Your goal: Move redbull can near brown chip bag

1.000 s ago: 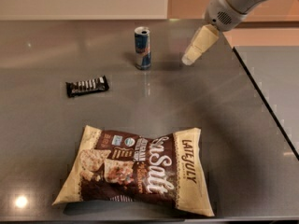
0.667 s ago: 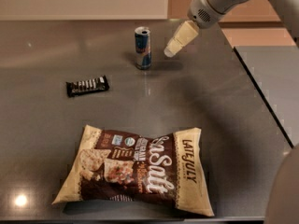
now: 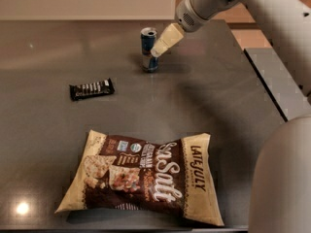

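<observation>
Jaws: width cannot be told, as only one cream-coloured shape is seen at the end of the gripper (image 3: 158, 49). The gripper is held over the far part of the table (image 3: 223, 106), slanted down toward the picture's left, w/ its tip right at the upper right side of the redbull can (image 3: 146, 58); whether contact is made cannot be judged. The redbull can is stood upright on the table, far side, approx. mid-width, its silver top visible. The brown chip bag (image 3: 146, 176) is laid flat at the near edge, well apart from the can, w/ its "Sea Salt" lettering turned sideways. A small black candy bar wrapper (image 3: 91, 89) is laid btwn the two in depth, off toward the picture's left, touching neither. The grey arm (image 3: 252, 4) is seen entering from the upper right corner, & a pale rounded part of the robot (image 3: 284, 178) is seen at the lower right, in front of the table's edge. A second grey surface (image 3: 277, 81) is set beside the table at the right, w/ a dark seam btwn them.
</observation>
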